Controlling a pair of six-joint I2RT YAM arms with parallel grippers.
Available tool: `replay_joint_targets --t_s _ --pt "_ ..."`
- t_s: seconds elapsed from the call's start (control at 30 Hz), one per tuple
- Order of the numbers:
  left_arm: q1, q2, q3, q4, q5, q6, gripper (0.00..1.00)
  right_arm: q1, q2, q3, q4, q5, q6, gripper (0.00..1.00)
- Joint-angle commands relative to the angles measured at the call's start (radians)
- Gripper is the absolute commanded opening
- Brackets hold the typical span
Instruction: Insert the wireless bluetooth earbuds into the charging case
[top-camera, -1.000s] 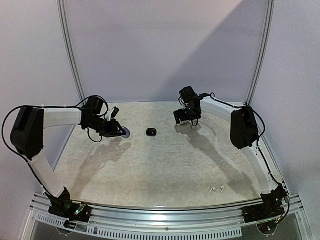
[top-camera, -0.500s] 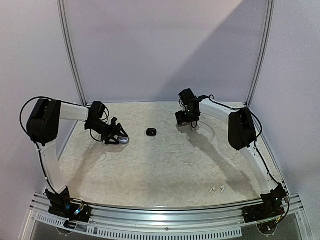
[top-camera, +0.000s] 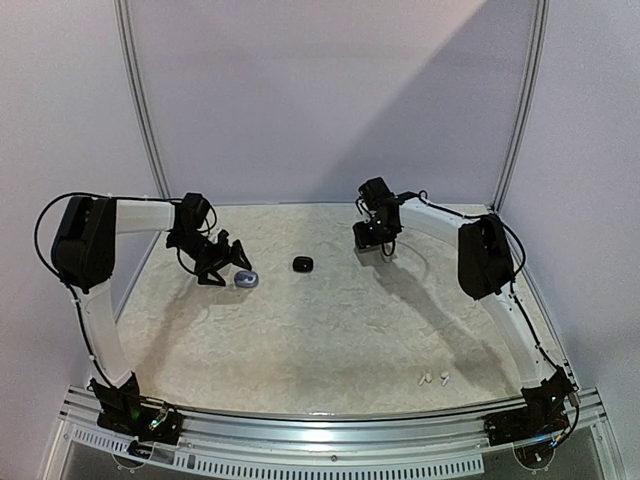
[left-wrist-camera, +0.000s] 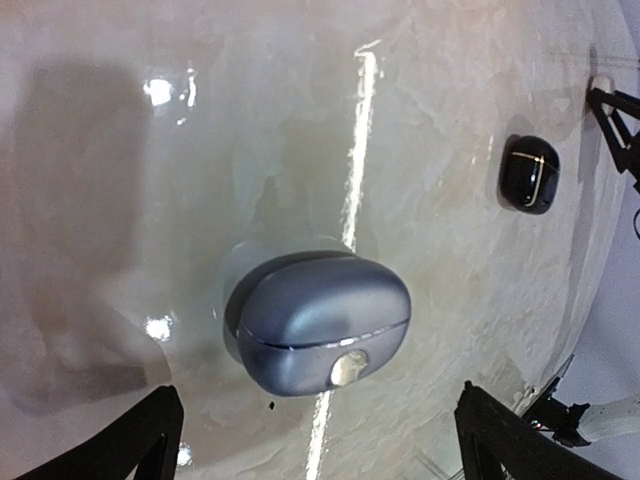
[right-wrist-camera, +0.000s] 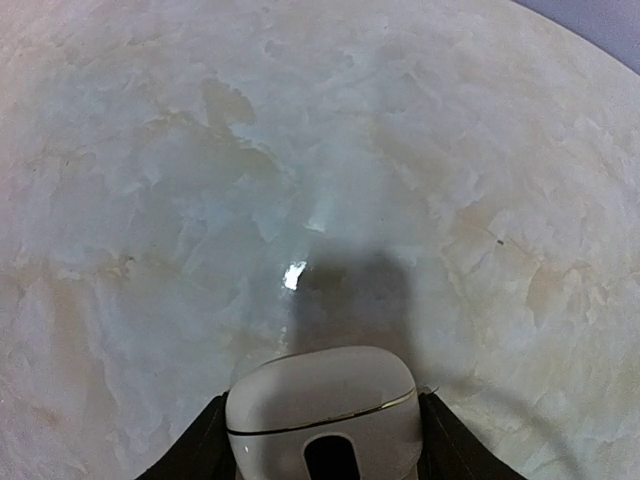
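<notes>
The marbled surface (top-camera: 330, 330) carries everything. The left arm (top-camera: 130, 212) reaches in toward 10 o'clock and the right arm (top-camera: 487, 255) toward 1 o'clock.

The left pincer (top-camera: 232, 265) stands wide open and holds nothing. The right pincer (top-camera: 372, 243) has a finger close against each flank of a case, but I cannot tell whether it truly pinches it.

There are three charging cases, all with lids down. The grey-blue case (left-wrist-camera: 320, 325) lies free just ahead of the left fingers. The black case (top-camera: 302, 264) sits alone near 12 o'clock. The white case (right-wrist-camera: 322, 415) is the one between the right fingers.

The white stemmed earbuds (top-camera: 432, 379) lie loose at 5 o'clock, well apart from every case. No darker earbuds show.

By my reckoning the white pair at least remains to be housed, and its case must be opened first.
</notes>
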Motion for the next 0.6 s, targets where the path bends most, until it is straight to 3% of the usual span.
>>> replay_joint_targets --t_s 0.0,0.13,0.3,0.4,0.57 --pt "0.009 -0.092 0.074 -0.105 0.042 0.105 0.94 0.014 -0.120 -0.144 0.120 -0.079 -0.040 0.23" --pt "0.005 -0.194 0.132 -0.111 0.109 0.226 0.90 0.064 -0.412 -0.458 0.399 -0.108 -0.136 0.21" --pt "-0.026 -0.338 0.204 -0.113 0.220 0.354 0.86 0.213 -0.777 -0.854 0.796 -0.090 -0.319 0.20" --pt "-0.054 -0.426 0.178 -0.033 0.298 0.339 0.87 0.316 -0.886 -0.936 0.884 -0.043 -0.406 0.20" --pt "-0.126 -0.589 0.081 0.244 0.373 0.218 0.93 0.471 -0.937 -0.929 0.920 0.096 -0.508 0.20"
